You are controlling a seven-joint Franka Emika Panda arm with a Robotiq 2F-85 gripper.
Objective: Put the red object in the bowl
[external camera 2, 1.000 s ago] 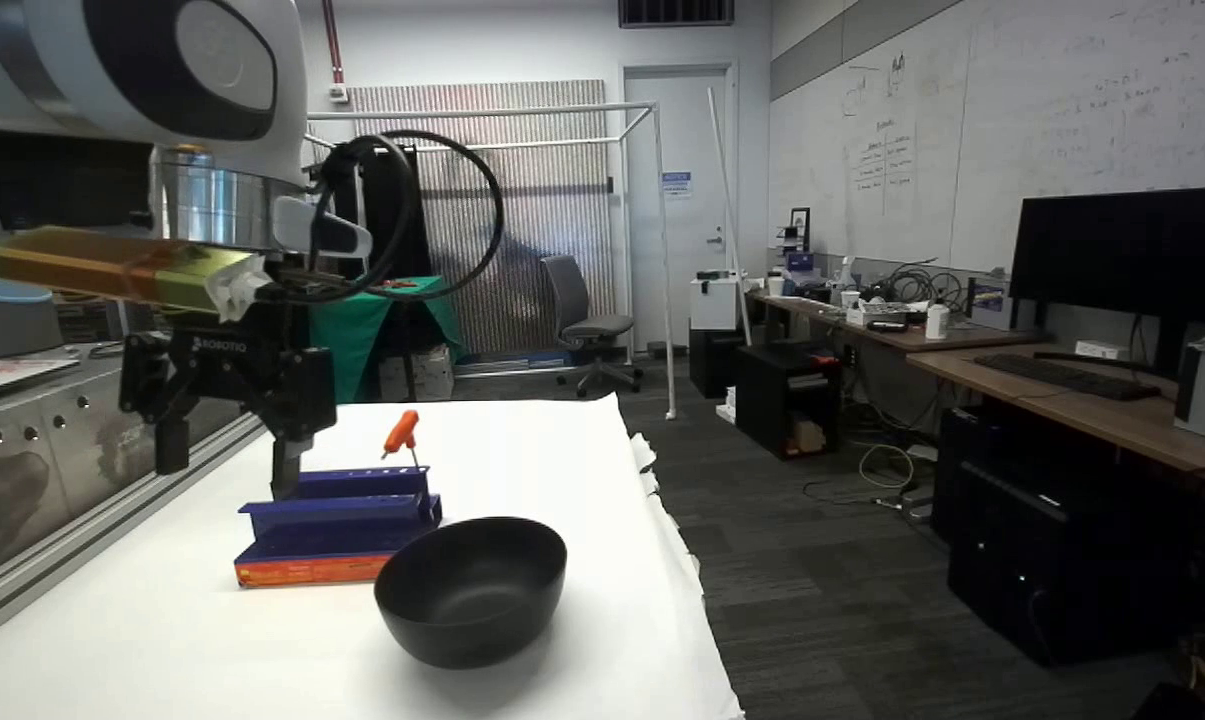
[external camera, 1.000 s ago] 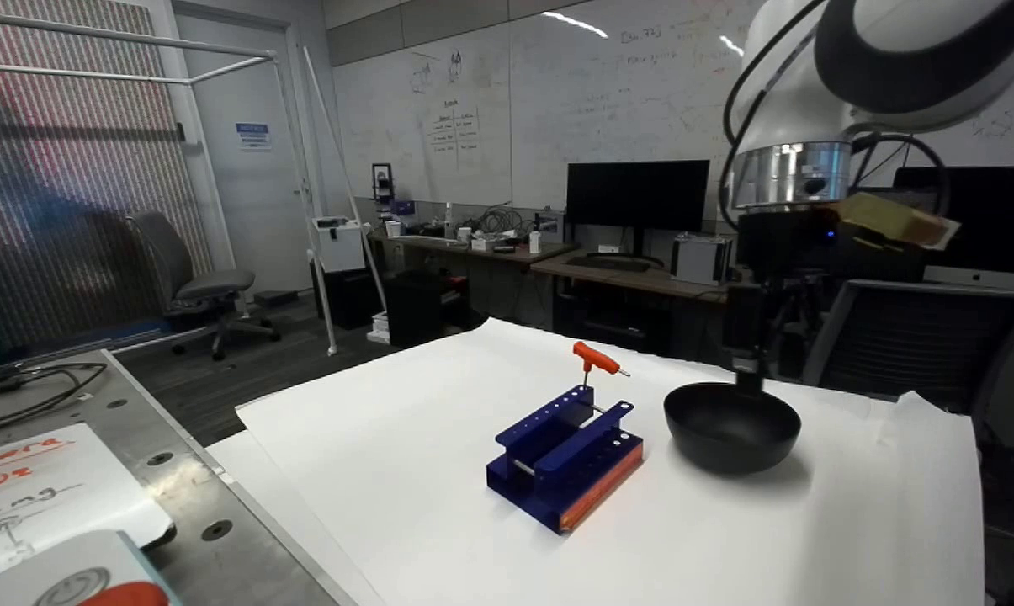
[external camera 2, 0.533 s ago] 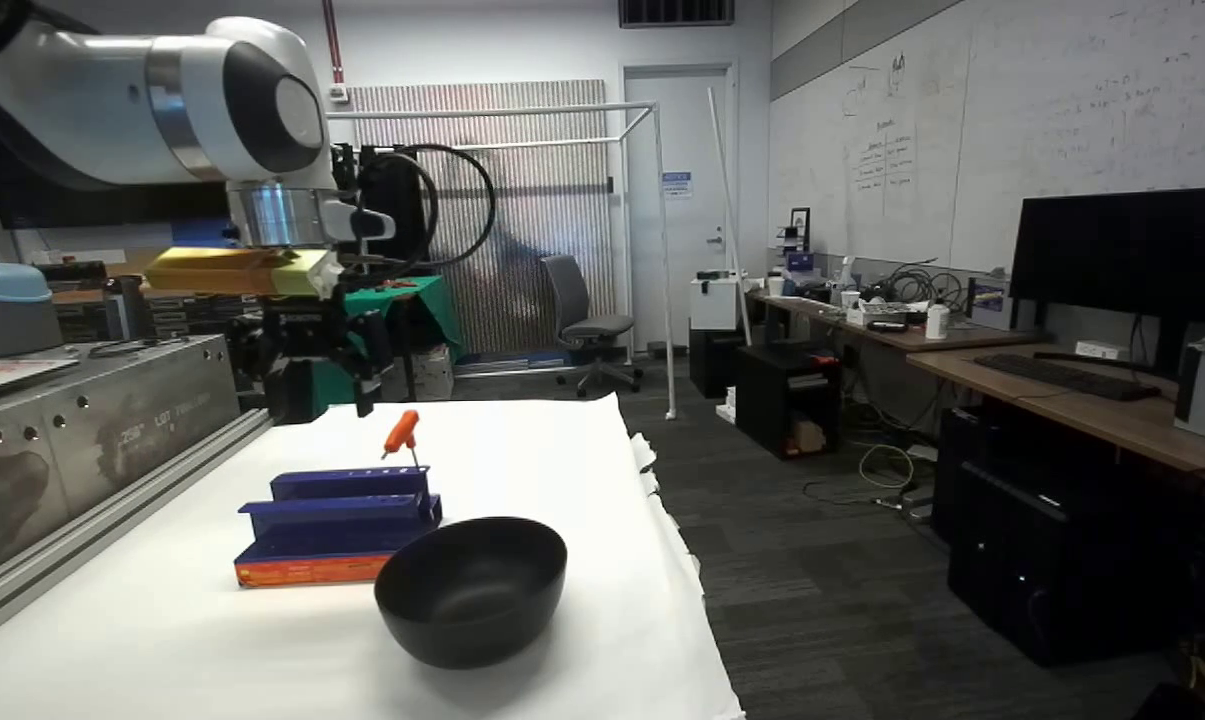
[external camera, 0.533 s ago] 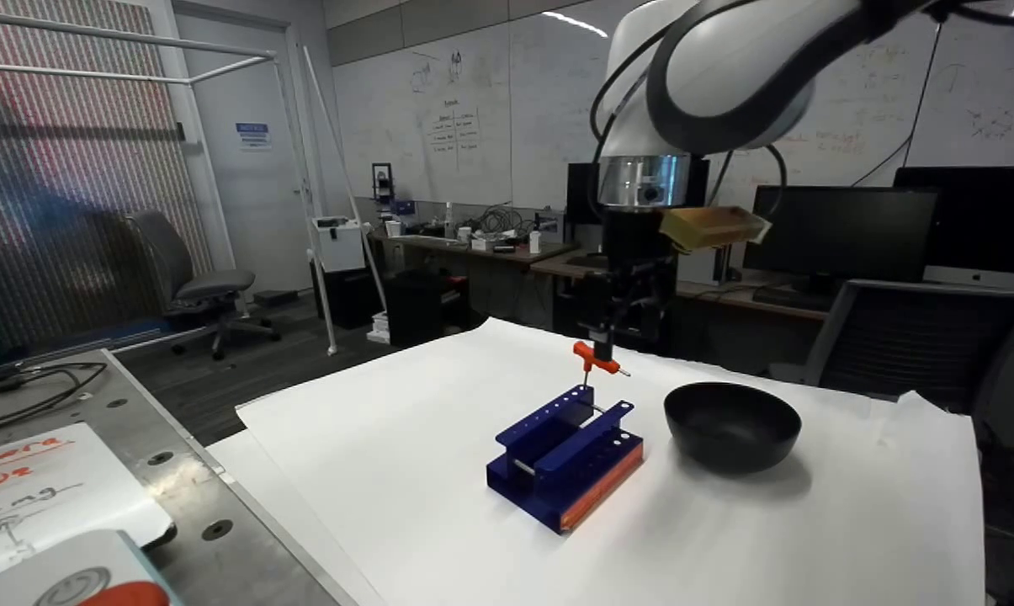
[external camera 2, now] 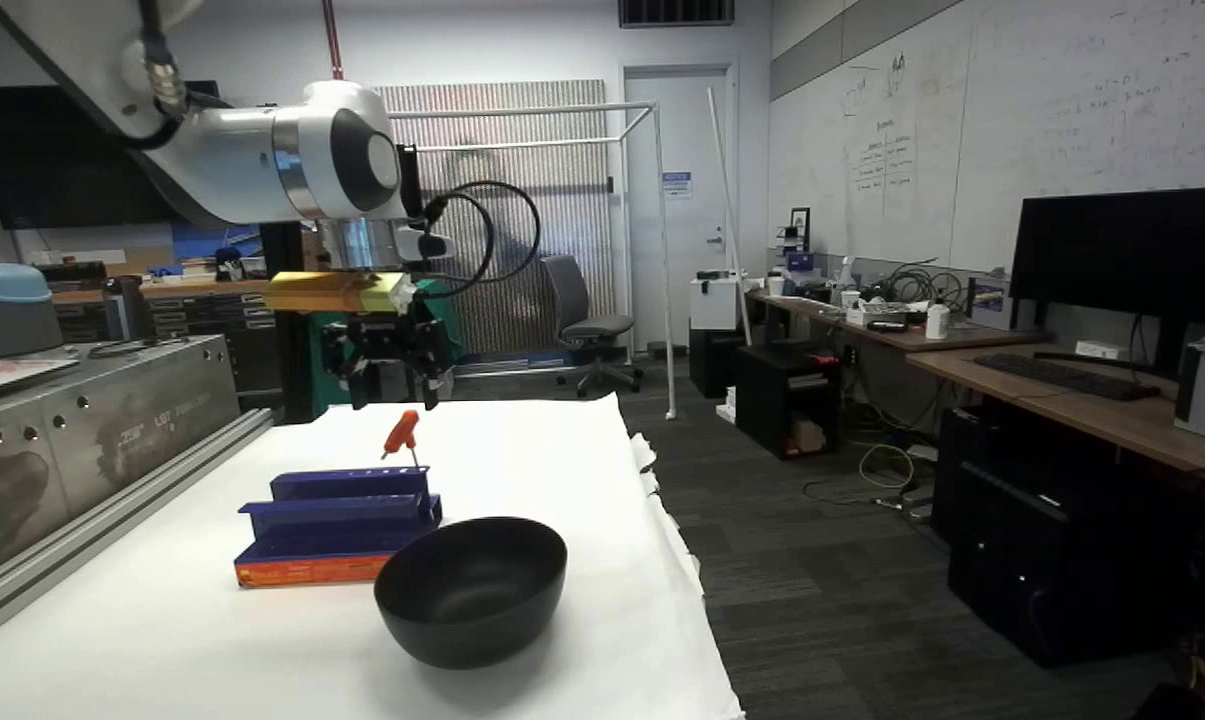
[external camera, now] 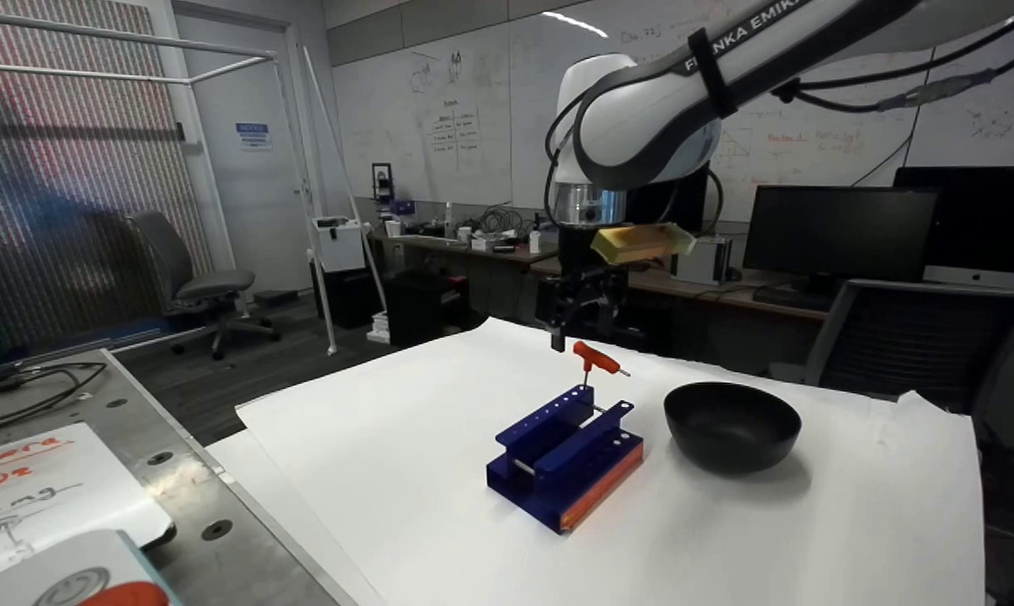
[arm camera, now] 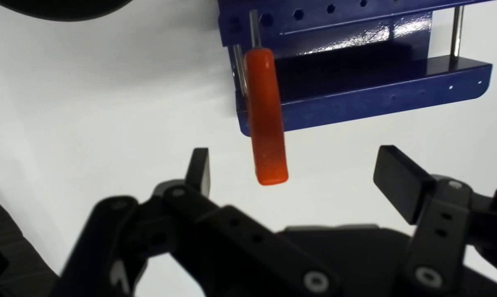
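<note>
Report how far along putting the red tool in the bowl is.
Done: the gripper hangs open near the red T-handle hex key. In hand: alignment, it seems; in the wrist view the key appears between the fingers, touching neither. Left: grasping it, lifting it from the blue tool rack, where it stands, and placing it in the black bowl, where nothing shows yet.
</note>
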